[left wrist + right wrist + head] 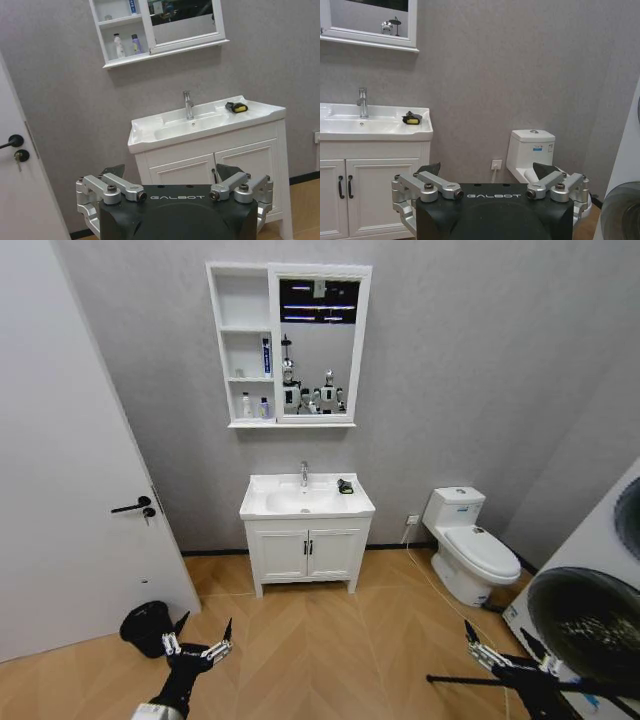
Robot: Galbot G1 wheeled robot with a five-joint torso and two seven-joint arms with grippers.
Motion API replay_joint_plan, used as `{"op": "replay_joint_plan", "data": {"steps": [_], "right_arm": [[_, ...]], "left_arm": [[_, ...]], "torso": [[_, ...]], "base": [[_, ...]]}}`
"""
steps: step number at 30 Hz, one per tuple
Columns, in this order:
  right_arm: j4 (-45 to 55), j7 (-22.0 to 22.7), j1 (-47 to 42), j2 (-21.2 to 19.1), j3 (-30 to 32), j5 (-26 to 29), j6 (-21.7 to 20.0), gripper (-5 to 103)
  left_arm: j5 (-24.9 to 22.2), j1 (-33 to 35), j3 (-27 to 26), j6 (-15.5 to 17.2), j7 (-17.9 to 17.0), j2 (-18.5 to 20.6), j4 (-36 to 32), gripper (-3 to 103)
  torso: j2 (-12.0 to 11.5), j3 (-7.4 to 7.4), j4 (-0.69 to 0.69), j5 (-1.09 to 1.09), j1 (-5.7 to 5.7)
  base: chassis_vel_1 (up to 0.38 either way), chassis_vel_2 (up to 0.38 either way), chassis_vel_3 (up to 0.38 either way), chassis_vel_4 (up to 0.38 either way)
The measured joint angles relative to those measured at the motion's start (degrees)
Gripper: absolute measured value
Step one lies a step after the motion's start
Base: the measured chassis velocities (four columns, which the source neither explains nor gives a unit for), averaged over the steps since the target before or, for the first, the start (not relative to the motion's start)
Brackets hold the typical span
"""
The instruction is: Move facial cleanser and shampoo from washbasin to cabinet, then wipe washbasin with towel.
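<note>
Jaws spread wide on left gripper (200, 638) and right gripper (495, 642), held low, well apart from washbasin (262, 505); towel (345, 486) lying on its rim.

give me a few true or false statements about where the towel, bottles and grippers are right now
1. The towel lies on the washbasin rim, to the right of the tap. True.
2. Bottles stand on the washbasin beside the tap. False: the rim holds just the towel; two small bottles stand in the bottom compartment of the cabinet, and a blue tube in the middle one.
3. The left gripper is shut on the towel. False: it is open, low over the floor, far from the washbasin.
4. The right gripper is open and holds nothing. True.
5. The cupboard doors under the washbasin are open. False: both are closed.
</note>
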Motion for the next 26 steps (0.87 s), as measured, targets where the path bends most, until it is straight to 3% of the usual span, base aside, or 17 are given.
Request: {"op": "replay_joint_plan", "data": {"steps": [5, 26], "right_arm": [[0.00, 0.01, 0.00, 0.00, 0.00, 0.00, 0.00, 100], [0.00, -0.01, 0.00, 0.00, -0.01, 0.00, 0.00, 100]], "left_arm": [[0.00, 0.00, 0.01, 0.00, 0.00, 0.00, -0.01, 100], [0.00, 0.00, -0.01, 0.00, 0.00, 0.01, -0.01, 100]], "torso": [[0.00, 0.00, 0.01, -0.02, 0.01], [0.00, 0.00, -0.01, -0.04, 0.02]], "base": [[-0.077, -0.115, 0.173, 0.072], [0.018, 0.019, -0.014, -0.010]]}}
